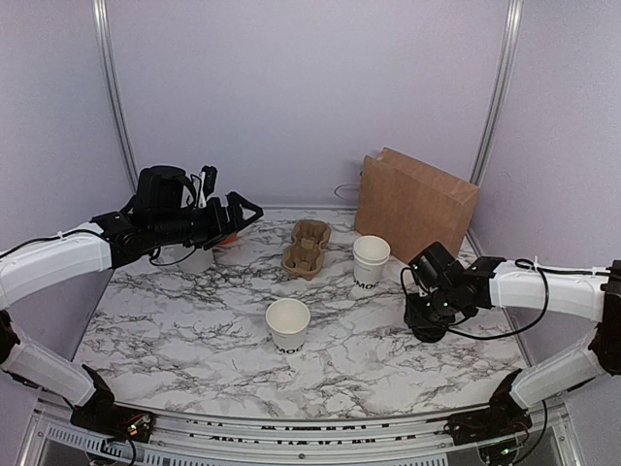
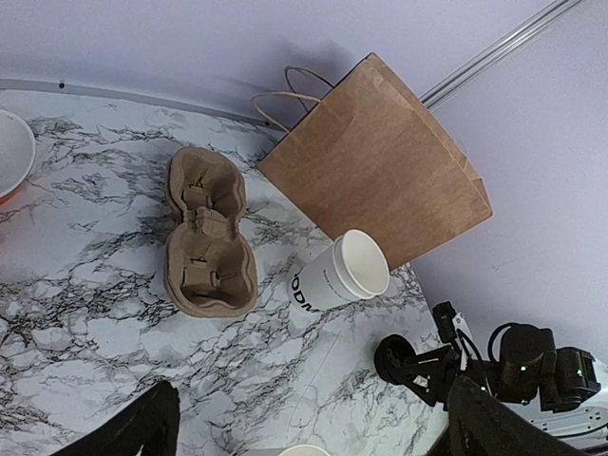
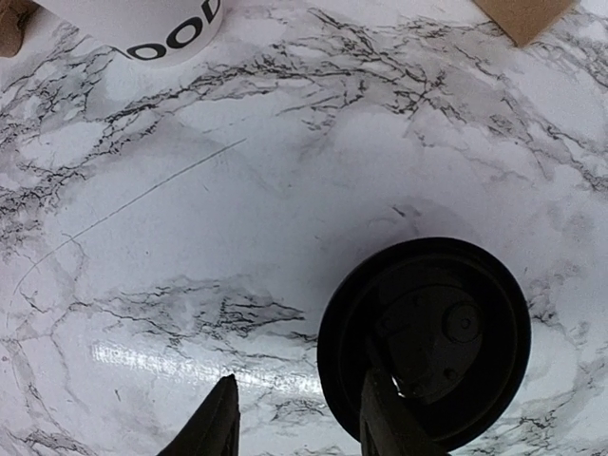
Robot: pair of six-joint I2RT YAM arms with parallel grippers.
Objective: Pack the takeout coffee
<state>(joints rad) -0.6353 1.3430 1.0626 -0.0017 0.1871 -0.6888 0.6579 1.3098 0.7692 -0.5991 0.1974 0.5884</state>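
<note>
No cup with a lid on it is in view. A round black lid (image 1: 430, 330) lies alone on the marble table at the right, also in the left wrist view (image 2: 399, 359) and the right wrist view (image 3: 427, 342). My right gripper (image 1: 427, 313) is open just above it. One finger (image 3: 380, 418) is over the lid's left part, the other (image 3: 214, 423) over bare table. Three lidless white cups with black lettering stand upright, two nested at the back (image 1: 371, 260) (image 2: 342, 275) (image 3: 142, 24), one in front (image 1: 288, 325). My left gripper (image 1: 243, 212) (image 2: 313, 427) is open and empty, high at the back left.
A brown pulp cup carrier (image 1: 307, 246) (image 2: 209, 233) lies at the back middle. A brown paper bag (image 1: 415, 204) (image 2: 380, 161) stands at the back right by the wall. A white container with an orange edge (image 1: 209, 254) (image 2: 9, 152) sits under my left gripper.
</note>
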